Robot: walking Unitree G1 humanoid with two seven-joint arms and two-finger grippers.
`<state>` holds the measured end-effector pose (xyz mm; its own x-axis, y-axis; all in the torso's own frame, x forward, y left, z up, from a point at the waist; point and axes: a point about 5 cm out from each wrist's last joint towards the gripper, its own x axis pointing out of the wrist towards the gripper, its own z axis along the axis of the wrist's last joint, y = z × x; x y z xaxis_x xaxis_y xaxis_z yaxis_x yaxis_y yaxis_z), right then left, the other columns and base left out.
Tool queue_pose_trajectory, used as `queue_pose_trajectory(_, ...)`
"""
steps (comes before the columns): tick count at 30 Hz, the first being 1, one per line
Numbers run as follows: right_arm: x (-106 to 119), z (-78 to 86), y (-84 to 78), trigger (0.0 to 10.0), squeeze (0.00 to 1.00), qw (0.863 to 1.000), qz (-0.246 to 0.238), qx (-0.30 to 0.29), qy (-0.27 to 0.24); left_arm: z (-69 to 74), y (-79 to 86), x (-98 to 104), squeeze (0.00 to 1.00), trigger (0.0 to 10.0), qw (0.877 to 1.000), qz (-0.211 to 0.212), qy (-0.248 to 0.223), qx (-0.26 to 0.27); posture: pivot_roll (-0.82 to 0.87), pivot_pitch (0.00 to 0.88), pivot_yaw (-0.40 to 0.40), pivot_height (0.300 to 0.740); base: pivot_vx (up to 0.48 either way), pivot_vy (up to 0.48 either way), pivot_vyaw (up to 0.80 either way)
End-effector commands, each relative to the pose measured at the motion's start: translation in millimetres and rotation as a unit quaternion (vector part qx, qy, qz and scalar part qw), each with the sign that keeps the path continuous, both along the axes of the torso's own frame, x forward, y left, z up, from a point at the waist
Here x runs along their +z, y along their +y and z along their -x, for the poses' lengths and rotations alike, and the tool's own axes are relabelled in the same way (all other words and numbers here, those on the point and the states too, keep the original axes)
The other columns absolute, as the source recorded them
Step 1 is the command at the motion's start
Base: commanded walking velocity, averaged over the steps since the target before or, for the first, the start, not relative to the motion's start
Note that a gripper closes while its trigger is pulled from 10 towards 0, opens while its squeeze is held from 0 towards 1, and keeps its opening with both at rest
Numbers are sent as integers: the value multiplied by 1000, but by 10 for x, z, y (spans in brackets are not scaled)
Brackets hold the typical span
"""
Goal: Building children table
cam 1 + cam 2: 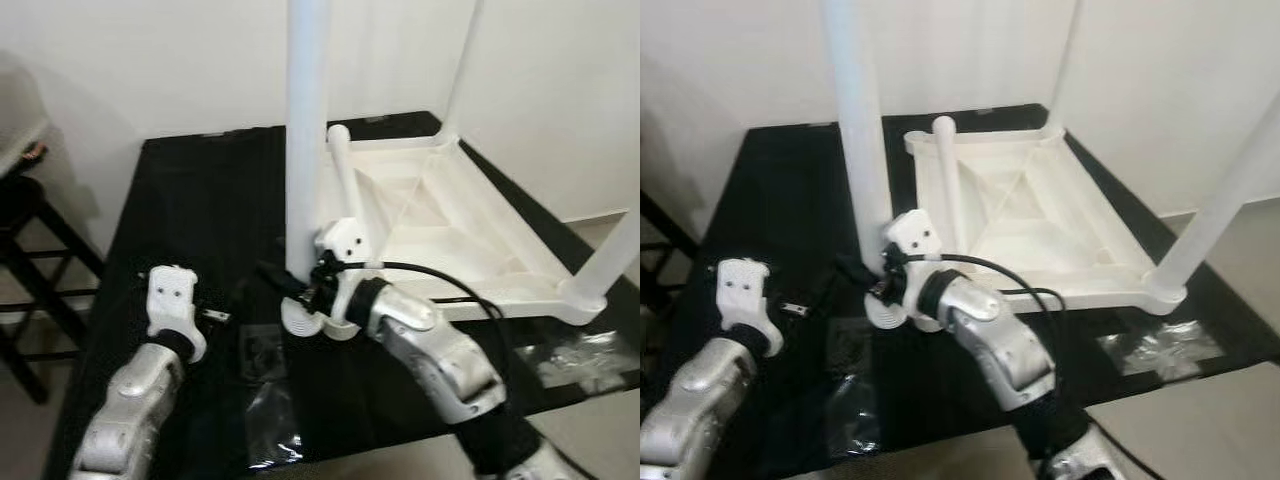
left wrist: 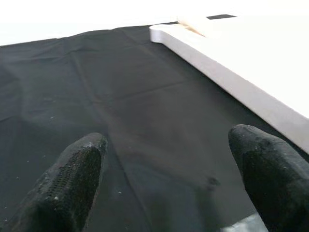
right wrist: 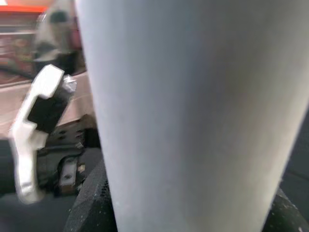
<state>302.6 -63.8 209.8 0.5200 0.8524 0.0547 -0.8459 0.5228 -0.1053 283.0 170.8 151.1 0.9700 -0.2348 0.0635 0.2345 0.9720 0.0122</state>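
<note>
A white children's table top lies upside down on a black cloth. Two white legs stand upright in it, one at the far corner and one at the near right corner. A third leg lies loose across the top. My right gripper is shut on a fourth leg, which it holds upright with its flared foot above the cloth by the top's near left corner. That leg looms close in the right wrist view. My left gripper hovers open over the cloth to the left, holding nothing.
Clear plastic bags lie on the cloth at the front right and front middle. A dark stool stands left of the work surface. White walls close in behind.
</note>
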Motion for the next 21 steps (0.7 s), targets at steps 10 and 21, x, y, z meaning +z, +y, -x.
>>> queue_pose_trajectory(10, 287, -147, -391, 10000, 0, 989, -12, 148, -8, 175, -56, 75, 0, 10000, 999, -38, -28, -12, -9, 246, 30, 740, 0, 0, 0)
queue_pose_trajectory(21, 570, -184, -136, 10000, 0, 963, 55, 259, -50, 342, -48, 144, 0, 10000, 998, -56, -34, -4, 5, 335, 20, 740, 0, 0, 0)
